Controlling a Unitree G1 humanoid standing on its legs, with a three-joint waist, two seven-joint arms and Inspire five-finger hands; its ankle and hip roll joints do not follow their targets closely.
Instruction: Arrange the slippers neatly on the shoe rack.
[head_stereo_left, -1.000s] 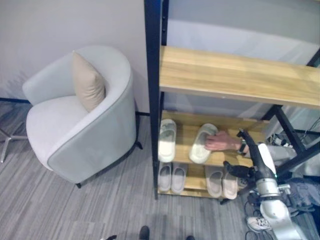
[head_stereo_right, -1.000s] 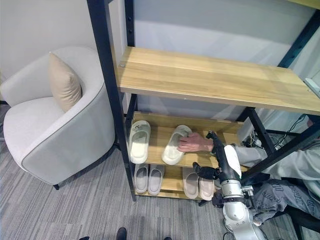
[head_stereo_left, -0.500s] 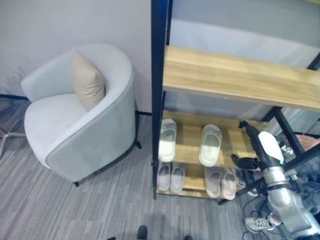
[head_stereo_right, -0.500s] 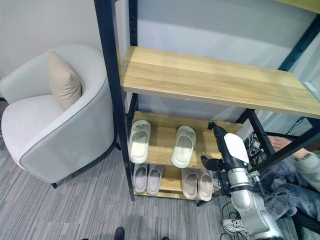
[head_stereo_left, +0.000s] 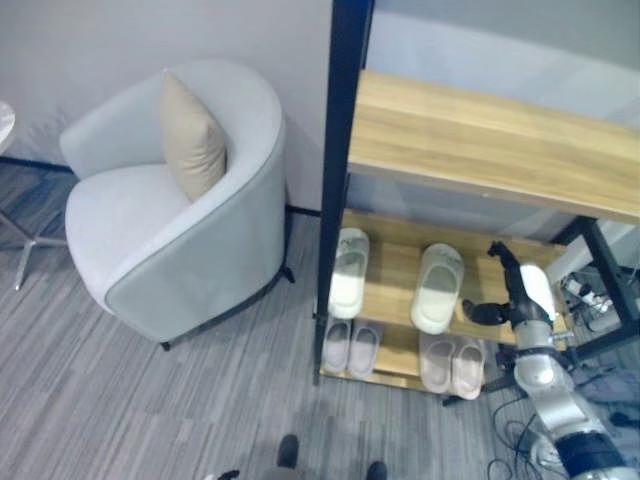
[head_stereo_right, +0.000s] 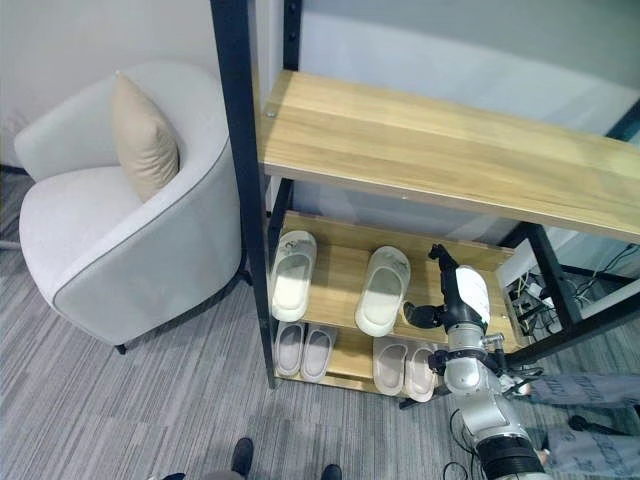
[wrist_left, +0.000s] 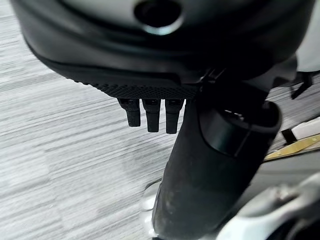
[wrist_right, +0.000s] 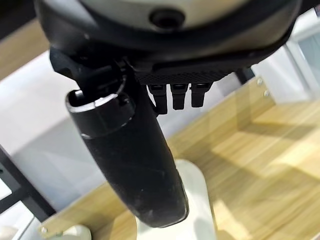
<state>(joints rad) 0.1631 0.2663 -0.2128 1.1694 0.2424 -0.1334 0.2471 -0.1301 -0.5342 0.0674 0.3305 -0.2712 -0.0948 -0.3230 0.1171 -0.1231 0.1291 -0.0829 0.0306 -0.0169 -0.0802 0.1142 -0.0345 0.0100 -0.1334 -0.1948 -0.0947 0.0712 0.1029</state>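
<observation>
Two white slippers lie apart on the rack's middle shelf (head_stereo_left: 390, 290), toes to the back: the left slipper (head_stereo_left: 348, 272) by the black upright and the right slipper (head_stereo_left: 438, 288) near mid-shelf. Two greyish pairs, the left pair (head_stereo_left: 350, 346) and the right pair (head_stereo_left: 452, 364), sit on the bottom shelf. My right hand (head_stereo_left: 485, 312) hovers just right of the right slipper, apart from it, open and holding nothing; its wrist view looks past the thumb (wrist_right: 135, 155) at that slipper (wrist_right: 197, 200). My left hand (wrist_left: 210, 165) hangs open over the grey floor.
A grey armchair (head_stereo_left: 180, 240) with a beige cushion (head_stereo_left: 195, 135) stands left of the rack. The black upright (head_stereo_left: 340, 180) and the wide upper wooden shelf (head_stereo_left: 490, 145) overhang the slippers. A person's trouser legs (head_stereo_right: 590, 388) lie on the floor at the right.
A person's hand that rested on the right slipper has pulled away to the right, leaving the slipper straight. The camera has shifted. My right hand stays beside the shelf.
</observation>
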